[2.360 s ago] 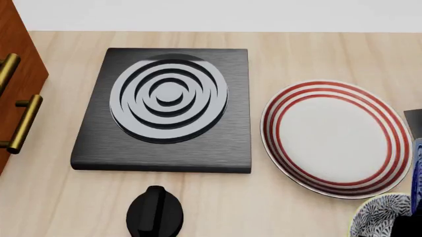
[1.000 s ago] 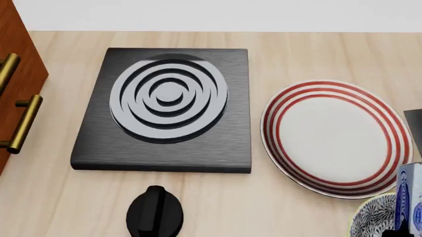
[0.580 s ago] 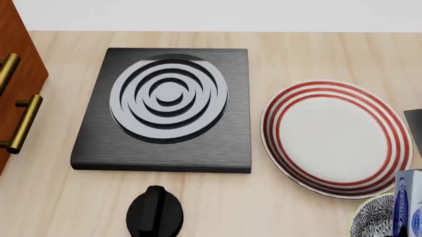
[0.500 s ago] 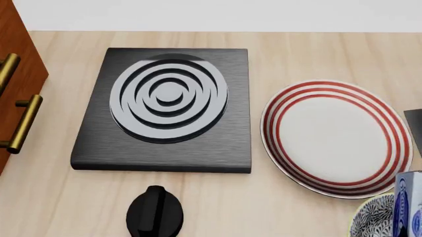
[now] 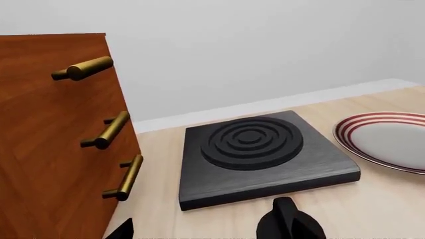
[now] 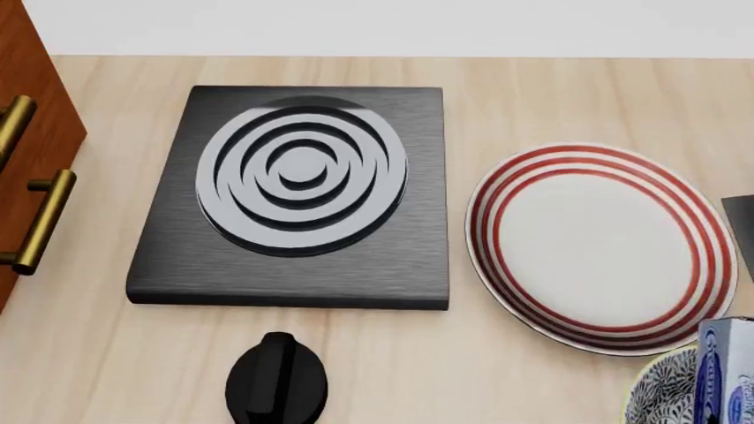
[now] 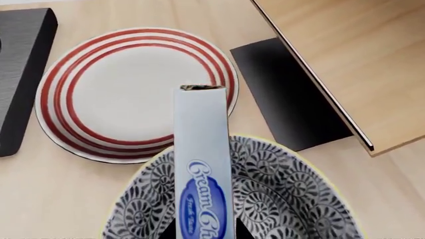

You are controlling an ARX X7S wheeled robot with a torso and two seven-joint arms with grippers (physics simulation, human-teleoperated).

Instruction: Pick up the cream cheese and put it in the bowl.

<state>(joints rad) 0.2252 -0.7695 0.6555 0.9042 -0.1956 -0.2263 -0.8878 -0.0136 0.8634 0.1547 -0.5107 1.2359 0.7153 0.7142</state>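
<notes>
The cream cheese (image 7: 202, 164), a narrow white box with a blue oval logo, stands on end between the dark fingers of my right gripper (image 7: 202, 232), which is shut on it. It hangs over the inside of the patterned bowl (image 7: 292, 199). The head view catches only the box (image 6: 728, 371) and part of the bowl (image 6: 659, 397) at the bottom right corner. My left gripper (image 5: 212, 235) is open with nothing in it, low over the table by the black knob (image 5: 285, 225).
A red-striped white plate (image 6: 601, 247) lies just beyond the bowl. A black stove slab (image 6: 295, 194) lies at centre, its knob (image 6: 277, 380) in front. A wooden cabinet with brass handles (image 6: 24, 132) stands at left. A raised wooden board (image 7: 345, 55) stands beside the bowl.
The cream cheese has come in from the right edge and sunk lower over the bowl in the head view. Nothing else has moved.
</notes>
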